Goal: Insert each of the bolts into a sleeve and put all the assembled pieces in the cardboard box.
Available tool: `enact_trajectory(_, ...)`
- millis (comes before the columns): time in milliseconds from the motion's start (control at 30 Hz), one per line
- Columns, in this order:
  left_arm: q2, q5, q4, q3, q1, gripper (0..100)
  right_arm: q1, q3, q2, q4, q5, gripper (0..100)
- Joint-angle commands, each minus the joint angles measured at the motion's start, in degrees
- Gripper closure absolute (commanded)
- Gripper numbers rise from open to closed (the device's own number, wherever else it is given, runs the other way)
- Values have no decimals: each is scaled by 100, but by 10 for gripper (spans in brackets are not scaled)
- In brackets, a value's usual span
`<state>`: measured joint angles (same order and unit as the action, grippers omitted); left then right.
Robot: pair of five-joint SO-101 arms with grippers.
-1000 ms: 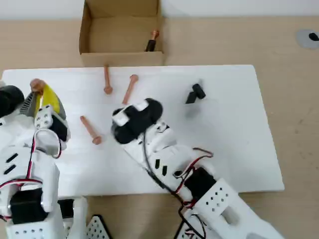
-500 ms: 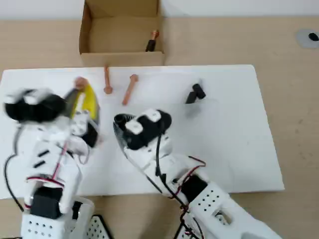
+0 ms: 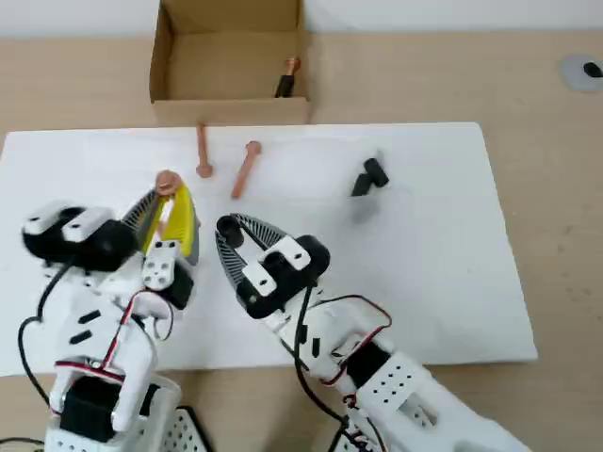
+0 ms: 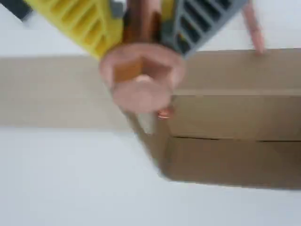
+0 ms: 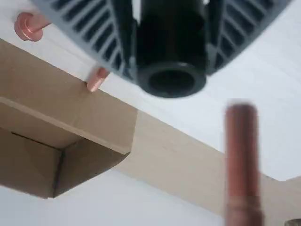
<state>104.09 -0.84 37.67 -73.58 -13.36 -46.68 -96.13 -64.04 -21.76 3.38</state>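
My left gripper, yellow and grey, is shut on a copper bolt, whose head faces the left wrist camera. Just to its right, my right gripper is shut on a black sleeve, open end outward. The held bolt's shank stands beside that sleeve, apart from it. Two loose bolts lie on the white mat near the cardboard box. One assembled piece rests inside the box. Two more black sleeves lie on the mat to the right.
The white mat covers the middle of the wooden table. The box stands just behind the mat's far edge, with its front wall close to the loose bolts. A dark round fitting sits at the far right.
My left arm has swung right with the bolt, ending close beside the right gripper. The right arm has drawn back toward the near edge and tilted, so its fingers now show from above.
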Motion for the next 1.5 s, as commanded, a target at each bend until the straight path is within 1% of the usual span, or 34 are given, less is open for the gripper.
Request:
enact_trajectory(0, 57, 44, -44, 123, -484, 994, -75, -4, -171, -176, -35, 989)
enact_trajectory(67, 57, 44, -35, 176, -712, 994, -84, -4, -171, -176, -35, 989)
enact_trajectory(133, 57, 44, -44, 193, -782, 994, -84, -4, -171, -176, -35, 989)
enact_trajectory(367, 57, 35, -343, 114, -765, 994, -92, -4, -171, -176, -26, 989)
enact_trajectory(533, 57, 44, -721, 105, -756, 995, -92, -4, -171, -176, -26, 989)
enact_trajectory(1067, 57, 53, -756, -105, -712, 995, -75, 4, -171, -176, -26, 989)
enact_trajectory(1267, 57, 53, -1618, -589, -299, 995, -75, 13, -171, -176, -18, 989)
enact_trajectory(1467, 57, 44, -1679, -659, -308, 995, -66, 13, -171, -176, -18, 989)
